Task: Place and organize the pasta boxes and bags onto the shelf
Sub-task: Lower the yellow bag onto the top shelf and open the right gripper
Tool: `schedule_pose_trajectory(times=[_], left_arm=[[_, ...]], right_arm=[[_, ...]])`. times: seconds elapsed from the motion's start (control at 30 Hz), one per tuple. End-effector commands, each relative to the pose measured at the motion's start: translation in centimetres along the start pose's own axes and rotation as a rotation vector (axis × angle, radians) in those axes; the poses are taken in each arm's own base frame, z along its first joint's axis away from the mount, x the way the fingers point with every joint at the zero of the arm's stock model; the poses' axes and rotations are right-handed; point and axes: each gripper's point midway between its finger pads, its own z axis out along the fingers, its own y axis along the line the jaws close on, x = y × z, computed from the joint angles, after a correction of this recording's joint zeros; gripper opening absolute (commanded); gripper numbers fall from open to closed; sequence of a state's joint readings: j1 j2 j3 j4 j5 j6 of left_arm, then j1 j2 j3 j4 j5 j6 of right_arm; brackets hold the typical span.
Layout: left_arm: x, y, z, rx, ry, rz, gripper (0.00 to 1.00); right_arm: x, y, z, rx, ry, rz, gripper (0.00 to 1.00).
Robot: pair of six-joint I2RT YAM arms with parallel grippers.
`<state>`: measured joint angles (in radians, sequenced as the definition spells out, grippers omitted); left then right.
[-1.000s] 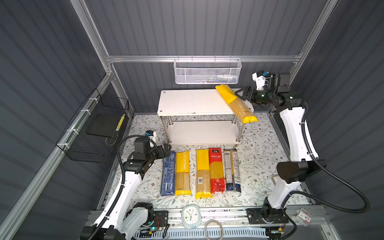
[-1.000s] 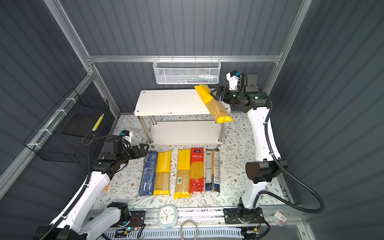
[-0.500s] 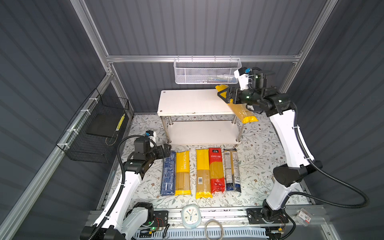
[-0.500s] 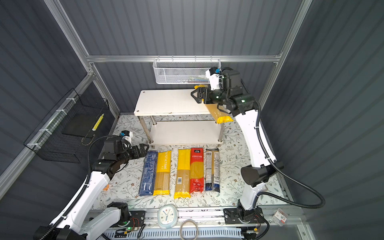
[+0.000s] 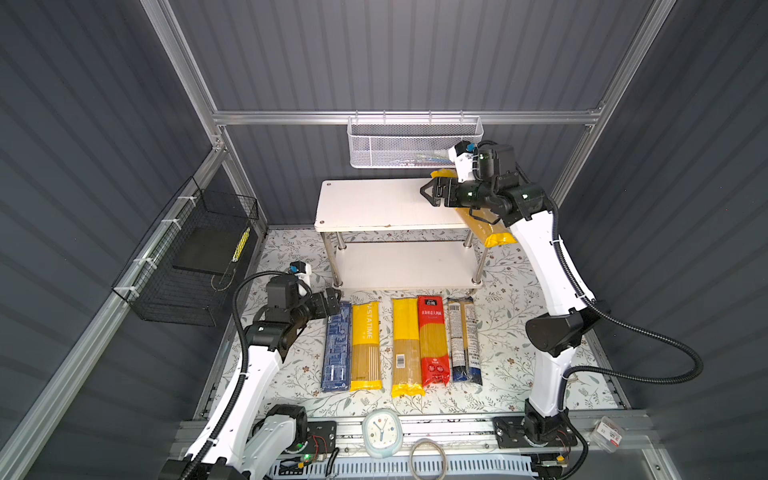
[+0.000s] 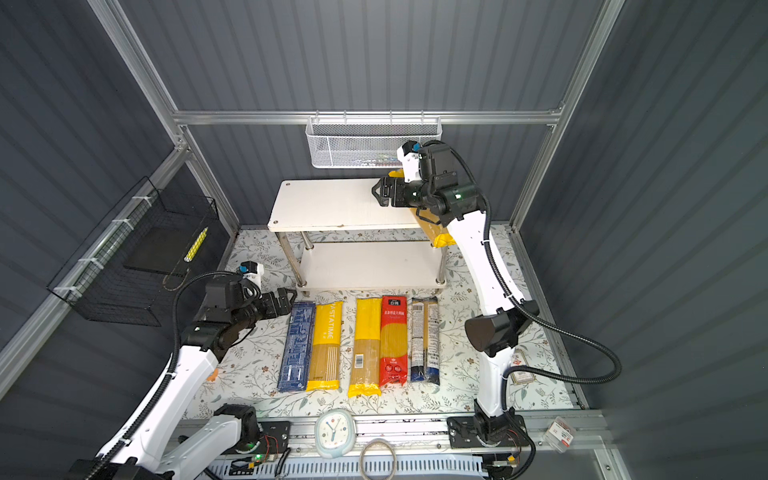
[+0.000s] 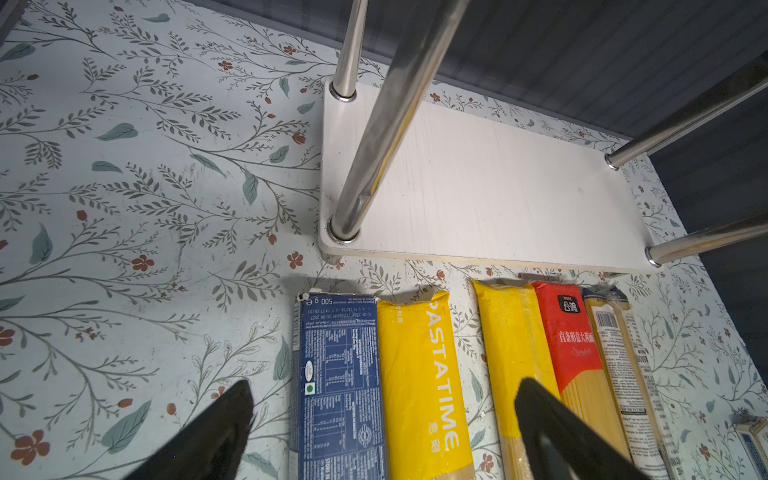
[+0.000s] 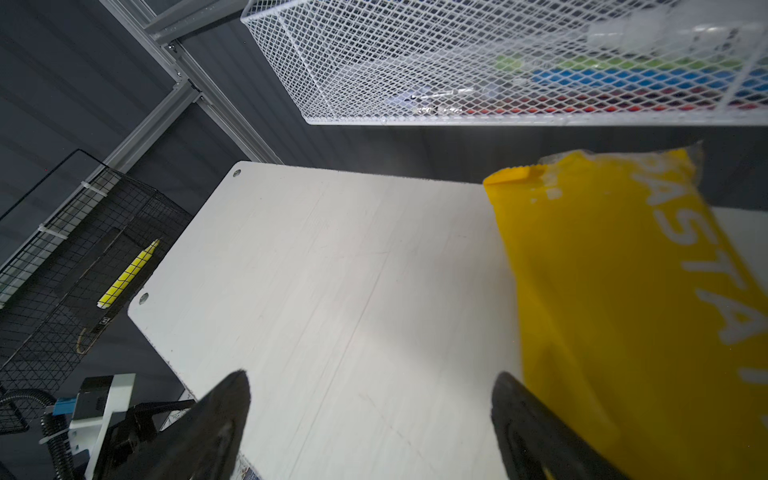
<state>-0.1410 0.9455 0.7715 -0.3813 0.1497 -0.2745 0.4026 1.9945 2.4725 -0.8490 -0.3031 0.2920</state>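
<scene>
The white two-tier shelf [image 5: 374,203] [image 6: 332,203] stands at the back. One yellow PASTATIME bag [image 5: 486,232] [image 8: 623,291] lies slanted on the right end of its top board and overhangs the front corner. My right gripper [image 5: 430,193] [image 8: 372,386] hovers open and empty over the top board, just left of that bag. On the floral mat in front lie the dark-blue pasta box [image 5: 336,349] [image 7: 338,374], a yellow PASTATIME bag [image 5: 365,345], a plain yellow bag [image 5: 406,345], a red bag [image 5: 432,340] and a clear bag [image 5: 463,336]. My left gripper [image 5: 334,299] [image 7: 384,386] is open, well above the box's far end.
A white mesh basket [image 5: 415,141] hangs on the back wall just above the shelf. A black wire basket [image 5: 195,257] hangs on the left wall. A small clock [image 5: 381,432] and a cable ring [image 5: 428,457] lie at the front rail.
My right gripper has swung left from over the shelf's right end, across the yellow bag, to over the top board, and has opened wider. The bag stays put. The left arm has not moved.
</scene>
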Motion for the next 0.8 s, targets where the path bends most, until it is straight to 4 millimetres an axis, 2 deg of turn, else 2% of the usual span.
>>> schedule_pose_trajectory(times=[0.0,0.1,0.27,0.6,0.77], left_arm=[[0.4,0.2,0.0,-0.01,0.017,-0.008,0.99],[0.4,0.3,0.0,-0.013,0.017,-0.008,0.99],[0.3,0.3,0.0,-0.018,0.015,-0.009,0.99],[0.0,0.2,-0.3,-0.017,0.009,-0.005,0.99],[0.1,0.4,-0.5,-0.027,0.011,-0.001,0.99]], right_arm=[[0.6,-0.7,1.3,0.036,0.019,0.009,0.92],[0.8,-1.1,1.9,0.049,0.027,0.005,0.92],[0.9,0.2,2.7,0.015,0.03,-0.014,0.93],[1.7,-1.6,4.6,0.08,0.044,0.005,0.94],[0.9,-3.1,4.8,0.135,0.01,0.006,0.95]])
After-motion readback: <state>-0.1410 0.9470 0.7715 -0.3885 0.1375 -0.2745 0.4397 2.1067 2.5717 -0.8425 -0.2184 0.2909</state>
